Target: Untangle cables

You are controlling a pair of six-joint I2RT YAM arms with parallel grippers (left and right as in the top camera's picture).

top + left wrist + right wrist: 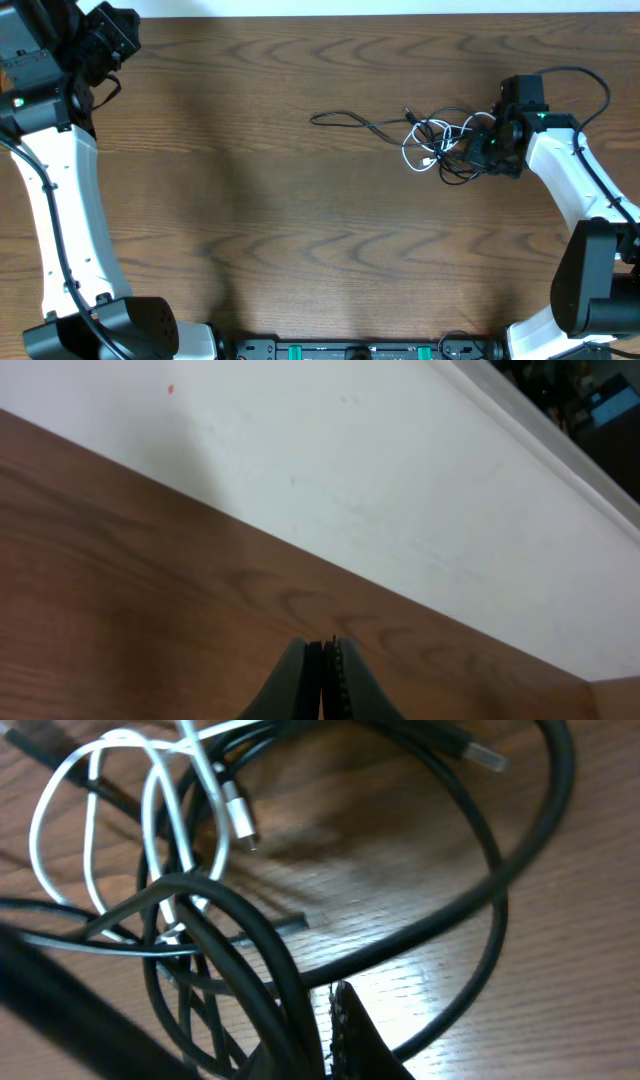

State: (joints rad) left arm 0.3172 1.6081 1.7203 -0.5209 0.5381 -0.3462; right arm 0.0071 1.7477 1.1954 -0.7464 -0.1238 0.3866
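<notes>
Wood-grain counter (250, 230) fills the overhead view, and a white wall (400, 500) runs behind its far edge in the left wrist view. All the cables (452, 150) sit in one knot on the right half of the counter, nearer the far edge than the near one. One white cable (418, 148) makes a few small loops on the knot's left side, crossed by black strands. One black cable (345, 120) trails out of the knot to the left and ends in a narrow flat loop, well apart from everything else. In the right wrist view a silver plug (238, 818) on the white cable lies on the wood inside a wide black loop (500, 890). A second plug (480, 755), dark with a metal tip, is near the top edge. Closest to the lens, a black strand rises over the others and runs down into the right jaws. These look clenched on that black cable, though only one ribbed finger (365, 1040) shows clearly, the other side hidden behind the strand. The right arm (565, 175) reaches in from the near right corner, its head right at the knot's right edge. The left jaws are clenched on nothing, fingers (295, 680) pressed together over bare wood near the wall. The left arm (60, 200) stands along the left edge, well apart from the cables.
</notes>
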